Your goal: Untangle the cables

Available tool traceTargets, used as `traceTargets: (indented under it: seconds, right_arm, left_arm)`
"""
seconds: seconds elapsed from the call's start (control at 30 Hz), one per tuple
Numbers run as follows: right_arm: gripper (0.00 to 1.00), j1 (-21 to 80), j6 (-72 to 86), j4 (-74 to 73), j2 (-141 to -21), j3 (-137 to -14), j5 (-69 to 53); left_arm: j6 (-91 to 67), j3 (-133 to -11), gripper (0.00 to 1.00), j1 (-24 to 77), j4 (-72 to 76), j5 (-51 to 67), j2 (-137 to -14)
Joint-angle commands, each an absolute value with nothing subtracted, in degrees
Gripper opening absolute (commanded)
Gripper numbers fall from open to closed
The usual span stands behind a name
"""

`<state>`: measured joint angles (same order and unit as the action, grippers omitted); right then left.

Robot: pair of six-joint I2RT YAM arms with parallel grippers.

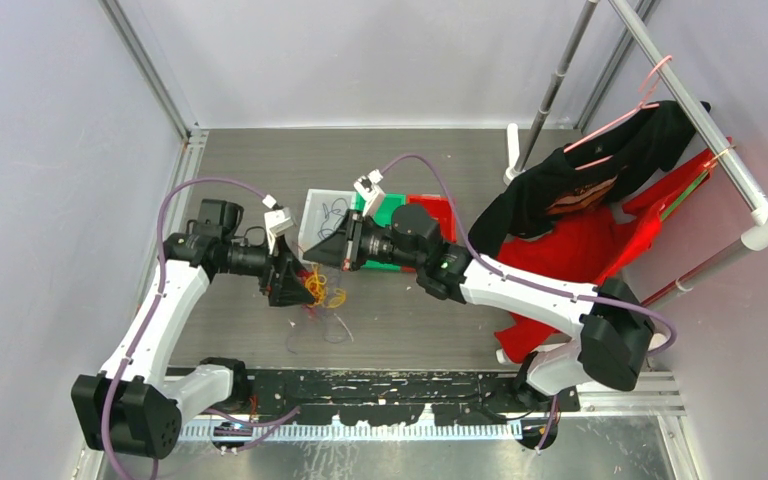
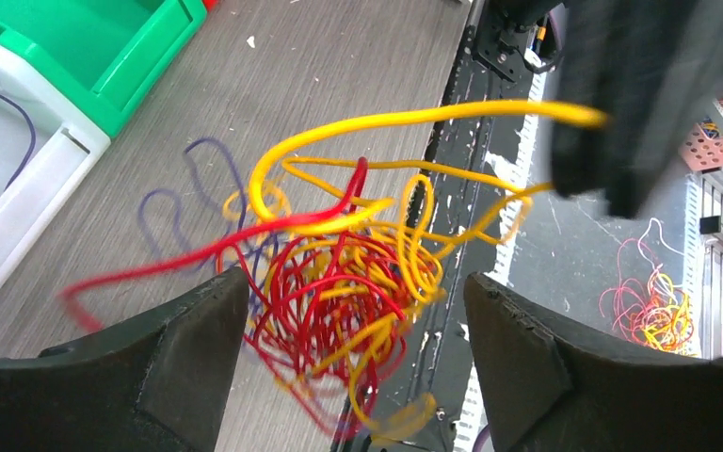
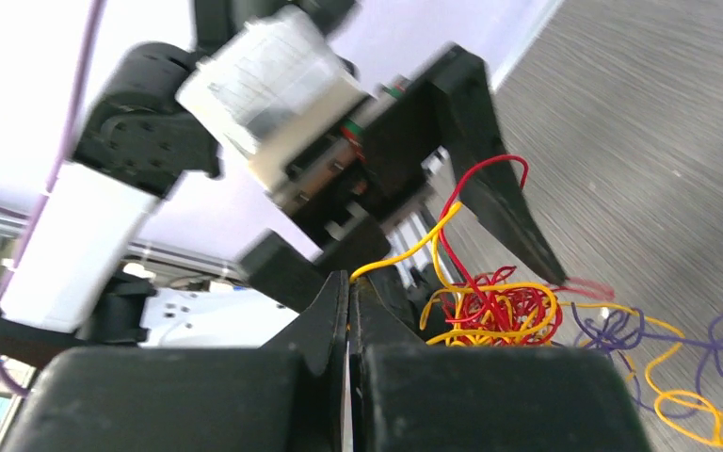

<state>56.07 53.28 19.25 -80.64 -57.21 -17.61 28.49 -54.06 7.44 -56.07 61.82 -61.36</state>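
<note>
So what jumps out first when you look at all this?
A bright red and yellow tangle of cables mid-table, between the two arms. The right pincer is shut on one yellow strand of it, while the left pincer gapes open facing the clump. Off right, a black shirt and red cloth hang on a rack.
</note>
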Motion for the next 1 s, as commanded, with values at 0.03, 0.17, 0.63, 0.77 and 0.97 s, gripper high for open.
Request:
traceTargets:
  seconds: [0.03, 0.17, 0.63, 0.77, 0.97]
  right_arm:
    - [0.01, 55.9, 56.9, 26.7, -81.0, -62.8, -19.6]
    - [0.01, 55.4, 55.6, 23.3, -79.5, -63.1, -17.9]
    - [0.01, 49.9, 45.6, 3.1, -67.0, -61.8, -7.9]
    - [0.01, 49.9, 41.7, -3.6, -65.2, -61.9, -4.5]
    - [0.01, 49.9, 37.2, -12.2, -62.6, -62.7, 1.7]
  left_arm:
    - [30.6, -53.0, 0.7, 7.6, -53.1, 62.0, -60.1]
    - [33.1, -52.7, 0.2, 7.7, -54.2, 58.8, -59.8]
    - [39.4, -50.0, 0.21, 7.6, -52.9, 45.5, -55.2]
    - [40.1, -49.7, 0.18, 7.6, -52.9, 42.8, -53.6]
    - [43.6, -51.4, 0.4, 7.7, -57.0, 43.1, -53.7]
